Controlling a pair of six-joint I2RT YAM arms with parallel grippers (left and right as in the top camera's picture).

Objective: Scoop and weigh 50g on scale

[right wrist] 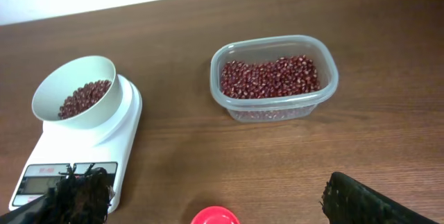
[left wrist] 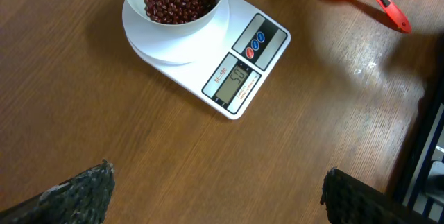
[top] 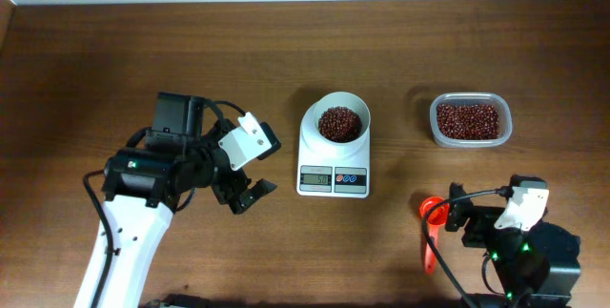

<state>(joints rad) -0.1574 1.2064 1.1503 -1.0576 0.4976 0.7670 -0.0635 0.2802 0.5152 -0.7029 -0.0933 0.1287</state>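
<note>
Both my grippers gape released, holding nothing: left gripper (top: 255, 167) near the left of the scale (top: 333, 180), right gripper (top: 456, 211) well off its front-right corner.

The left arm (top: 119, 251) is a long white tube with black joints and a tiny green light (top: 132, 165). The right arm (top: 538, 265) is black. Each has a white box (top: 246, 138) and thin black cables (top: 477, 193). The fingers (left wrist: 76, 193) are black and bumpy.
</note>
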